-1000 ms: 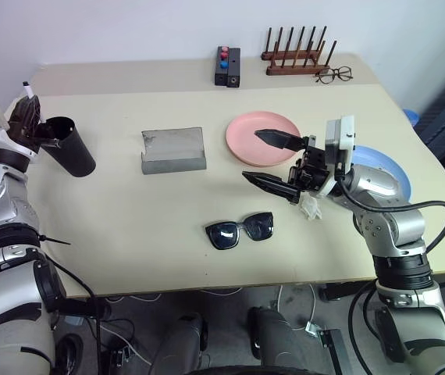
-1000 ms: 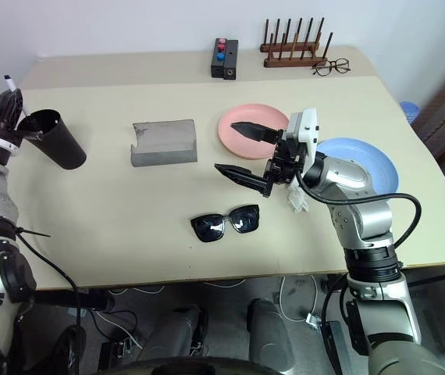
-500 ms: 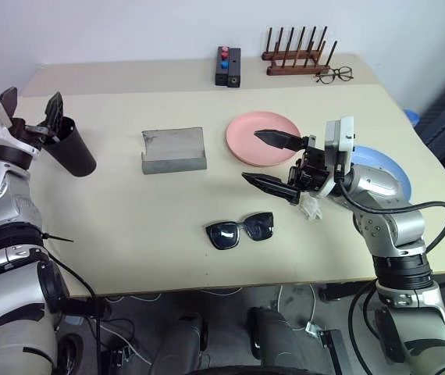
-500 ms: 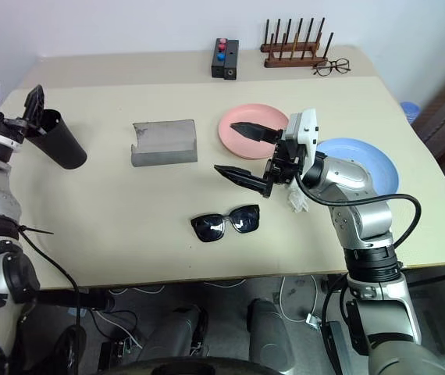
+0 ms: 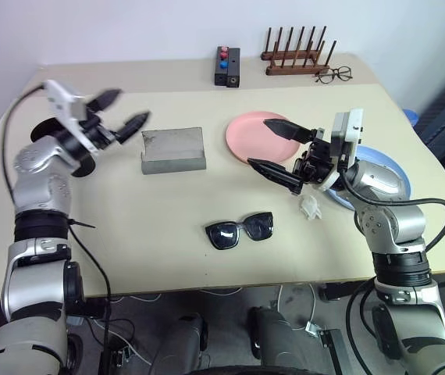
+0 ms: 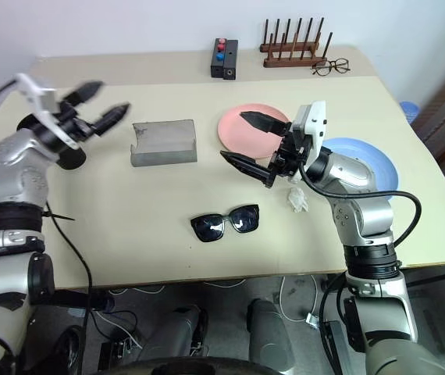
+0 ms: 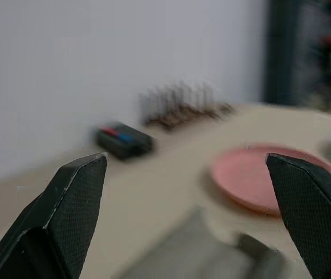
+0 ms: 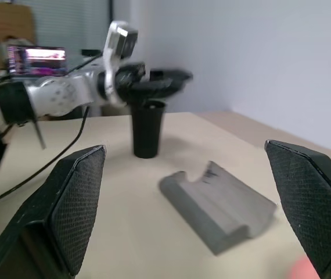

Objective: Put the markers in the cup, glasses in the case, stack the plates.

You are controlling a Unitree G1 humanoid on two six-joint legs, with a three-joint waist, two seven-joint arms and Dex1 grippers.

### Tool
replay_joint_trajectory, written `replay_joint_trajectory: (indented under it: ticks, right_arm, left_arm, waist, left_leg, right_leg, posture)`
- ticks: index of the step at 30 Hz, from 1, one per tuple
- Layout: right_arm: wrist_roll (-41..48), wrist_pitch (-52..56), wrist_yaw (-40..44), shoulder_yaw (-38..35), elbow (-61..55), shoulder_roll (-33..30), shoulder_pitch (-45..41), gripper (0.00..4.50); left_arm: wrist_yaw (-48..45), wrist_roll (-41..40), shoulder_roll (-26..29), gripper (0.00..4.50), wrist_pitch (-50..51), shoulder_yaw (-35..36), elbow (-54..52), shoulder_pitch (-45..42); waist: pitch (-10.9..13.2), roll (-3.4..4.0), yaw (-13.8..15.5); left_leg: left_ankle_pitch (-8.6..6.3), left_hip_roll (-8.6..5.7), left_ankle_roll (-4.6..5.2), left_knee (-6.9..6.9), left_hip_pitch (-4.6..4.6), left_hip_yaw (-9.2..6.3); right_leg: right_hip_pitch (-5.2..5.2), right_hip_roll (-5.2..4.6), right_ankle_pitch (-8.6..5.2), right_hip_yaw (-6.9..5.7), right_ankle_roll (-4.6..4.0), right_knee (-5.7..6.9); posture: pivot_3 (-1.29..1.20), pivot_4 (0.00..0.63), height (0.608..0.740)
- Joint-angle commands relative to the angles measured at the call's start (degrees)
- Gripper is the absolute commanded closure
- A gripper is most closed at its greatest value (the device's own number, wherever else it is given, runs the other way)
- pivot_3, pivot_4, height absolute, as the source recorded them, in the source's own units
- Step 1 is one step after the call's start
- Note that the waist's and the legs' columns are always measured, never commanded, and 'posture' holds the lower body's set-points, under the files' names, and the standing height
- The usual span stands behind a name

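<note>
The sunglasses [image 5: 240, 230] lie lenses-up near the front edge of the table [image 5: 168, 226], roughly at its middle, arms folded, untouched. The grey case [image 5: 173, 150] sits farther back and a little left of them, its lid appearing open; nothing can be seen in it. The step in hand looks like getting the glasses into that case: the case is already open, so 1 gripper should steady its base while the other brings the glasses, best taken by the bridge or a temple, not the lenses, then laid in lengthwise. The left gripper [image 5: 121, 109] hovers above the table just left of the case, its 2 fingers spread wide and empty, well placed to take the case. The right gripper [image 5: 277, 148] hangs over the near edge of the pink plate [image 5: 254, 137], fingers likewise parted with nothing between them, pointing left toward the case. The black cup [image 8: 147, 128] stands upright behind the left gripper at the far left; its inside is not visible, so whether markers are in it cannot be told. The blue plate [image 6: 367, 156] lies right of the pink one, partly under the right arm, and the 2 are not yet stacked; both look empty. A small white object [image 5: 310, 207] rests beside the blue plate.
</note>
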Motion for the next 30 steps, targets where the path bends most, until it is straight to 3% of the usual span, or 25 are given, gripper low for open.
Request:
replay_joint_trajectory:
  ticks: [1, 7, 13, 16, 22, 30]
  right_arm:
    - [0.22, -1.54, -0.89, -1.42, -1.78, 0.32, -0.51, 0.0]
    - [-0.58, -1.79, -2.72, -1.47, -4.3, 0.09, 1.78, 0.0]
    - [-0.65, -1.51, -4.14, -2.1, -6.73, -0.6, 3.96, 0.0]
    - [-0.78, -1.55, -4.77, -2.04, -7.13, -0.52, 4.32, 0.0]
    - [-1.42, -2.37, -5.22, -1.58, -7.07, -0.39, 4.67, 0.0]
    - [-2.23, -3.02, -5.03, -1.18, -6.32, -0.14, 4.1, 0.0]
  left_arm:
    - [-1.59, 7.05, -0.04, 0.02, -0.46, -5.12, 7.06, -3.04]
    - [0.16, 16.29, -6.09, 0.02, -5.86, -11.37, 22.28, -9.54]
    - [2.11, 19.07, -8.74, 0.02, -4.84, -11.18, 29.06, -13.89]
    - [1.56, 19.96, -9.51, 1.23, -4.6, -11.31, 30.57, -14.92]
    - [-0.82, 21.3, -10.02, 4.35, -3.56, -11.42, 31.35, -16.3]
    - [-5.22, 20.04, -10.17, 4.44, -2.98, -9.74, 30.88, -16.55]
  waist:
    - [0.0, 0.0, -0.13]
    - [0.0, 0.0, 0.39]
    - [0.0, 0.0, 0.16]
    - [0.0, 0.0, 0.12]
    - [0.0, -0.01, 0.21]
    - [0.0, -0.01, 0.2]
  left_leg:
    - [0.0, 0.0, 0.0, -0.01, 0.01, 0.02]
    - [0.0, -0.03, 0.01, 0.04, -0.03, 0.03]
    - [0.0, -0.03, 0.02, 0.06, -0.05, 0.03]
    - [-0.01, -0.02, 0.03, 0.06, -0.05, 0.04]
    - [0.0, -0.03, 0.03, 0.09, -0.05, 0.04]
    - [-0.01, -0.03, 0.03, 0.1, -0.05, 0.04]
  right_leg:
    - [-0.01, 0.01, 0.0, 0.0, 0.0, 0.01]
    - [-0.01, -0.01, 0.0, -0.01, 0.0, 0.03]
    - [-0.04, 0.0, 0.0, -0.02, 0.0, 0.05]
    - [-0.03, -0.01, 0.0, -0.01, 0.01, 0.06]
    - [-0.03, -0.01, 0.0, -0.01, 0.01, 0.08]
    - [-0.03, -0.01, 0.0, -0.01, 0.01, 0.1]
  posture:
    - [0.0, 0.15, 0.74]
    - [0.0, 0.15, 0.74]
    - [0.0, 0.15, 0.74]
    - [0.0, 0.15, 0.74]
    - [0.0, 0.15, 0.74]
    - [0.0, 0.15, 0.74]
